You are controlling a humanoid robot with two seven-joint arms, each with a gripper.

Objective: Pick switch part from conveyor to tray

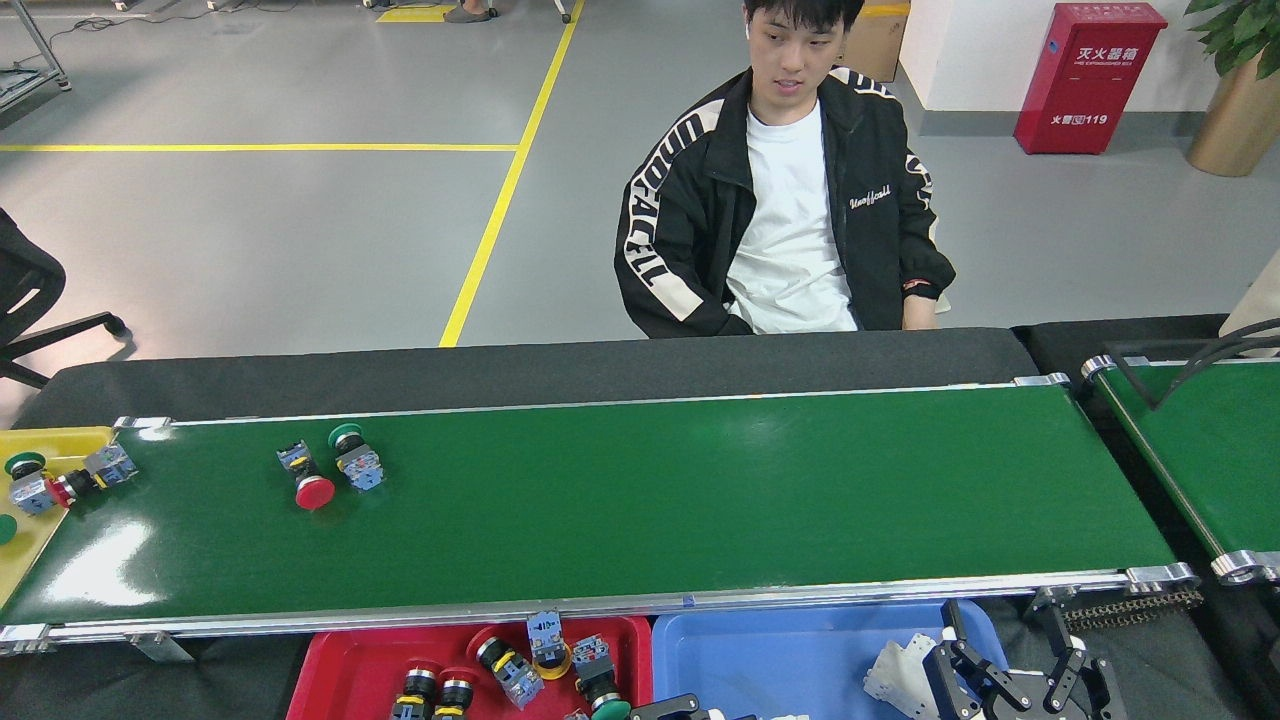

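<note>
Down at the bottom edge, only a small dark bit of the left gripper [690, 708] pokes up between the red tray [345, 670] and the blue tray [760, 660]. Most of it is cut off, so I cannot tell how its jaws stand. The right gripper [1010, 685] sits low by the blue tray with its jaws spread apart, beside a white part [895, 677]. Two switch parts [330, 470] lie side by side on the conveyor [700, 500], near its left end.
</note>
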